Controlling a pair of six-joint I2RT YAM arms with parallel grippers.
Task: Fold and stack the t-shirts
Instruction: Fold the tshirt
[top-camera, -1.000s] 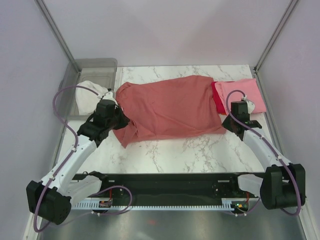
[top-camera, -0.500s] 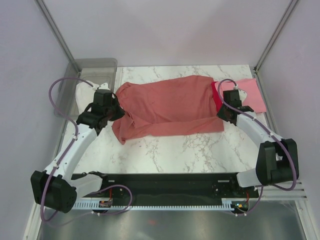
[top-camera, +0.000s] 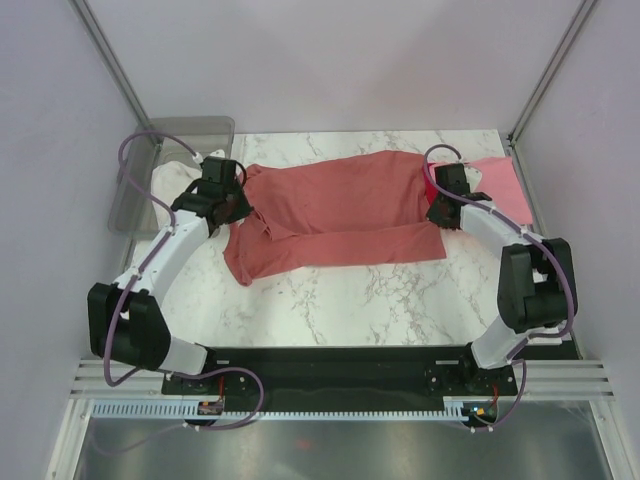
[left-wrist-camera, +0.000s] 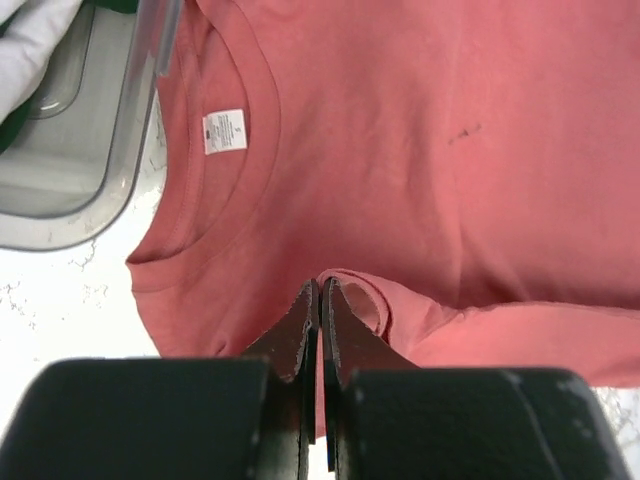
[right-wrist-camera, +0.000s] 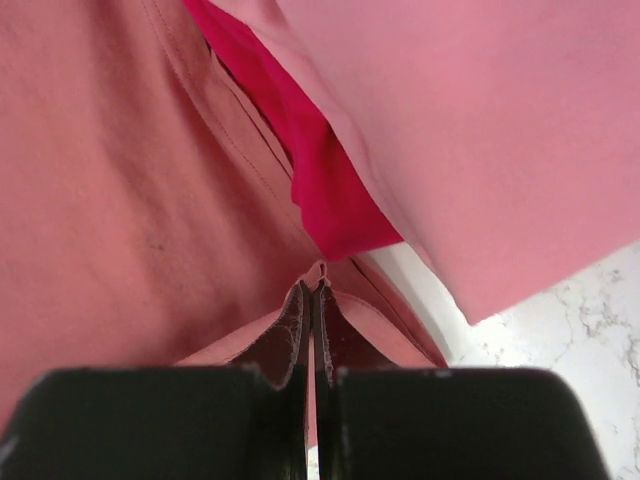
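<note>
A clear grey plastic bin (top-camera: 185, 150) holding a crumpled white cloth (top-camera: 168, 185) sits just left of the left gripper (left-wrist-camera: 320, 292). That gripper's jaws are pressed together on a raised fold of the dusty salmon-red cloth t-shirt (top-camera: 340, 200), just below its collar with the white label (left-wrist-camera: 224, 131). The shirt lies spread across the white marble table (top-camera: 400, 290) between the two grippers. The right gripper (right-wrist-camera: 312, 290) is likewise clamped tight on the shirt's hem edge. Just ahead of its fingertips lies the bright red t-shirt (right-wrist-camera: 325, 195), and the light pink t-shirt (right-wrist-camera: 480, 130) lies on top of that, to the right.
</note>
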